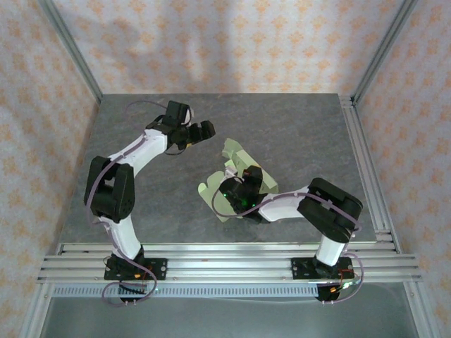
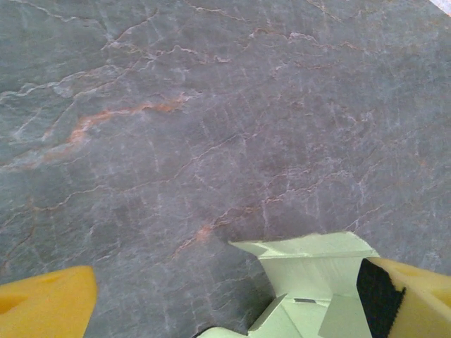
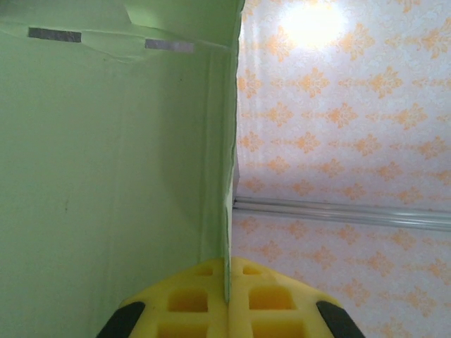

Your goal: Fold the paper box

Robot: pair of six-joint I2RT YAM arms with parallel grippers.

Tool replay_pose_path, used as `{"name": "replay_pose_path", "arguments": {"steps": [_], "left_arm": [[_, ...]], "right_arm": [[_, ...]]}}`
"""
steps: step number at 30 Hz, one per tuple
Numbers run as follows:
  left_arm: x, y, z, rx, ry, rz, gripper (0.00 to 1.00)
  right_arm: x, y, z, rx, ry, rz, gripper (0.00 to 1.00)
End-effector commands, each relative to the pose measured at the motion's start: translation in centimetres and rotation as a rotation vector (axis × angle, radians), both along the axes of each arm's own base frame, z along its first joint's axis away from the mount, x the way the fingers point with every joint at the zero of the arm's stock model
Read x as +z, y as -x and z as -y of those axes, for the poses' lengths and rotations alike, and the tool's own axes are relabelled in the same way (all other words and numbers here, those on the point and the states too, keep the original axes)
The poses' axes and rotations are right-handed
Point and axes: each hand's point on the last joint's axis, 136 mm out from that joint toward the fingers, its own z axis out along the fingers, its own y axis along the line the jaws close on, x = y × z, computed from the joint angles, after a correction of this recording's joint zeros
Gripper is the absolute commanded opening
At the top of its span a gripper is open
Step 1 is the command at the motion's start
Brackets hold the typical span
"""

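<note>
1 panel of the paper box (image 1: 235, 156) sits clamped in the right jaws, mid-fold; the left jaws, spread wide nearby, should next press a free flap (image 2: 310, 257) inward.

Robot lab cell, I'd say: grey marbled table (image 1: 296, 127), patterned backdrop panels (image 1: 232, 42) boxing it from 9 to 3 o'clock, aluminium mounting rails (image 1: 225, 255) at 6 o'clock, extrusion posts (image 1: 70, 51).
</note>
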Motion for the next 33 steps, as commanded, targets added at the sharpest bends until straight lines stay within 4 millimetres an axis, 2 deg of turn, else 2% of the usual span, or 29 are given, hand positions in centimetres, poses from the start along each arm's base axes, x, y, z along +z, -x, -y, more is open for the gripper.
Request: {"name": "replay_pose_path", "arguments": {"steps": [1, 4, 13, 25, 33], "left_arm": [[0.3, -0.8, 0.2, -0.021, 0.010, -0.017, 0.95], [-1.1, -1.7, 0.5, -0.026, 0.009, -0.049, 0.91], [-3.0, -4.1, 2.8, -0.160, 0.018, -0.081, 0.82], [-5.5, -4.1, 5.3, -0.253, 0.088, -0.137, 0.79], [-5.7, -2.4, 6.3, -0.308, 0.111, -0.162, 0.79]], "right_arm": [[0.0, 0.1, 0.3, -0.014, 0.024, 0.027, 0.00], [0.1, 0.1, 0.2, -0.011, 0.013, 0.034, 0.00], [0.8, -0.1, -0.4, 0.006, -0.042, 0.032, 0.00], [0.9, -0.4, -1.2, 0.034, -0.074, 0.028, 0.00], [0.9, -0.8, -1.8, 0.062, -0.038, 0.085, 0.00]]}}
